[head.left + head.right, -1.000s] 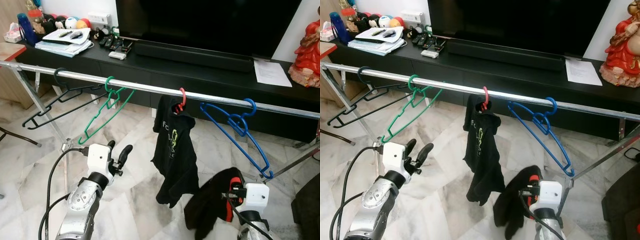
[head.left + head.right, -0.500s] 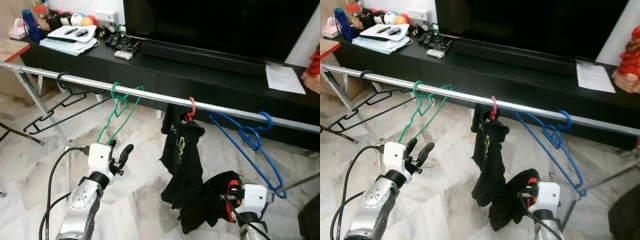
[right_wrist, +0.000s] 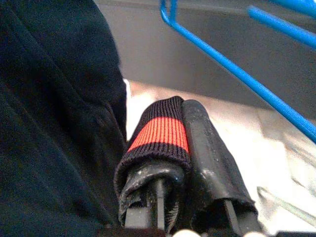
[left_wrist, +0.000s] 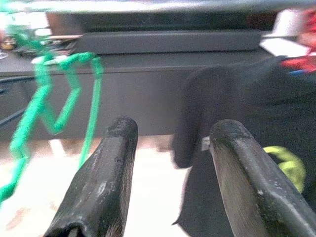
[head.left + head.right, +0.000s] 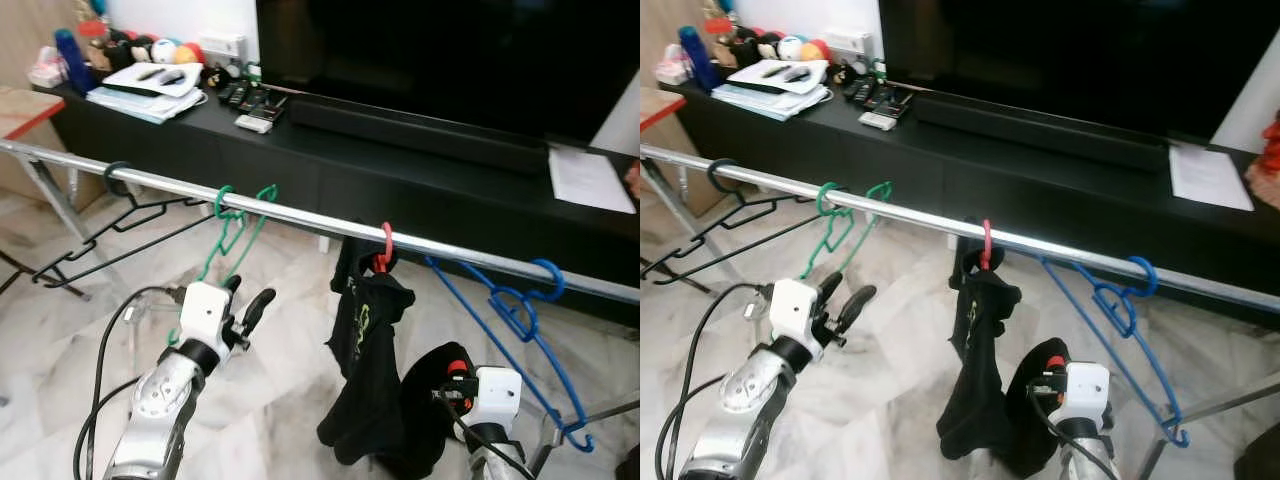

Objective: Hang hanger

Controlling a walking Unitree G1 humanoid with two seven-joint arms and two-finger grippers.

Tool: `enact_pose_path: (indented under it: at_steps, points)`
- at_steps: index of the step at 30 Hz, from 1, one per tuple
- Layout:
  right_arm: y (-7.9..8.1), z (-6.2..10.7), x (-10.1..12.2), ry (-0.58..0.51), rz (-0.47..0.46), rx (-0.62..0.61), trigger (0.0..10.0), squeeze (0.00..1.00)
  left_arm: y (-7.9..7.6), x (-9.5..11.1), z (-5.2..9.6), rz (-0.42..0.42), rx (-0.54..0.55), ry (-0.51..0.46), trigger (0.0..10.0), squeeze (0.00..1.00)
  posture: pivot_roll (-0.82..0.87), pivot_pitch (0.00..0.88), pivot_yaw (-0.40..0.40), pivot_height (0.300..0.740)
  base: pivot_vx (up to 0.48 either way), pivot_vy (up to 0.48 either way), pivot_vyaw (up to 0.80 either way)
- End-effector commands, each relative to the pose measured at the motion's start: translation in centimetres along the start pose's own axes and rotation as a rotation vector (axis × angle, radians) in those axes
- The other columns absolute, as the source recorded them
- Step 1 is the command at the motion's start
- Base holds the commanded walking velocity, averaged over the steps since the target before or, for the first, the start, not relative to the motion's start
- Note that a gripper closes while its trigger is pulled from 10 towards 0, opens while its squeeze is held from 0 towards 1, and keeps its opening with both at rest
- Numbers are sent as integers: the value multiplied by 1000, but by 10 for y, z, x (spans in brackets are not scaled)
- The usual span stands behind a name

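Note:
A silver rail (image 5: pixel 300 216) runs across in front of me. From left to right it carries a black hanger (image 5: pixel 120 215), a green hanger (image 5: pixel 232 225), a red hanger (image 5: pixel 384 250) with a black garment (image 5: pixel 366 345) on it, and a blue hanger (image 5: pixel 515 310). My left gripper (image 5: pixel 245 300) is open below the green hanger, holding nothing. Low at the right, my right gripper (image 5: pixel 452 378) is shut on the black garment's red-striped cuff (image 3: pixel 163 133).
Behind the rail stands a long black TV console (image 5: pixel 420 170) with a television (image 5: pixel 450 50), remote controls (image 5: pixel 245 98), papers (image 5: pixel 150 85) and a blue bottle (image 5: pixel 70 60). The rack's metal leg (image 5: pixel 45 195) slants at the left. Pale marble floor (image 5: pixel 290 330) lies below.
The camera has shifted, so the rail sits lower and closer in view. The right gripper still grips the cuff; the left gripper stays open below the green hanger.

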State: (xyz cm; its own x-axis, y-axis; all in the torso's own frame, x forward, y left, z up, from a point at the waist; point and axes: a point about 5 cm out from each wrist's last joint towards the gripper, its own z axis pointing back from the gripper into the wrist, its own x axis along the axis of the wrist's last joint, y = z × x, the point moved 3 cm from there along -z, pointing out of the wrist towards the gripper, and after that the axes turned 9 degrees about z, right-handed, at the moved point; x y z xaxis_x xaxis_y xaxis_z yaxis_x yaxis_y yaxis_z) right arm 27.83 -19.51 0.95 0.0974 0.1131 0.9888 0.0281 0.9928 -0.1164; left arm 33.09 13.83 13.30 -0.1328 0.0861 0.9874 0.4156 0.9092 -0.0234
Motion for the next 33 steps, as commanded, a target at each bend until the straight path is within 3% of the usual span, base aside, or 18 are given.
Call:
enact_pose_path:
  at_steps: [1,7,8,9,10,11,14,18,20,23,25,26,27,29,33]
  points:
    - [-2,-1,2,-7,0,-10,10000,0,1,12,-3,-27,-14,-18,10000,0,39,133,-38,740,0,0,0]
    - [-2,-1,1,-1,4,-10,10000,0,4,39,-14,-60,-56,-52,10000,0,39,132,-37,740,0,0,0]
    - [-2,-1,0,4,4,-10,10000,0,11,41,-16,-54,-28,-30,10000,0,39,132,-37,740,0,0,0]
    - [-2,-1,-1,8,4,-9,10000,0,21,43,-20,-69,18,-14,10000,98,42,132,-36,740,0,0,0]
    - [-2,-1,-1,9,4,-9,10000,0,23,43,-20,-74,29,-11,10000,98,42,132,-36,740,0,0,0]
    - [-2,-1,-1,11,4,-9,10000,0,27,45,-22,-62,37,-15,10000,1000,42,131,-37,740,0,0,0]
    - [-1,0,-3,18,5,-7,10000,0,36,49,-26,-44,48,-13,10000,1000,40,131,-36,740,0,0,0]
    - [-2,-1,-3,25,8,-8,10000,0,61,45,-38,-14,75,65,10000,1000,30,127,-35,740,0,0,0]
    - [-3,-2,-3,26,9,-8,10000,0,65,44,-40,-5,76,86,10000,1000,32,126,-35,740,0,0,0]
    - [-4,-3,-3,27,18,-6,10000,0,63,51,-43,79,-63,107,10000,1000,20,119,-28,740,0,0,0]
    - [-5,-3,-2,26,17,-9,10000,0,64,52,-44,68,-61,108,10000,1000,21,118,-29,740,0,0,0]
    - [-6,-3,-3,29,17,-13,10000,0,65,50,-48,6,-47,134,10000,294,30,117,-34,740,0,0,0]
    - [-6,-3,-3,31,19,-12,10000,0,65,48,-51,-4,-46,141,10000,0,30,117,-34,740,0,0,0]
    - [-5,-4,-4,34,24,-6,10000,0,59,44,-57,36,-55,141,10000,0,24,114,-34,740,0,0,0]
    - [-3,-6,-2,29,22,-6,10000,0,45,30,-66,29,-96,184,10000,0,11,111,-30,740,0,0,0]
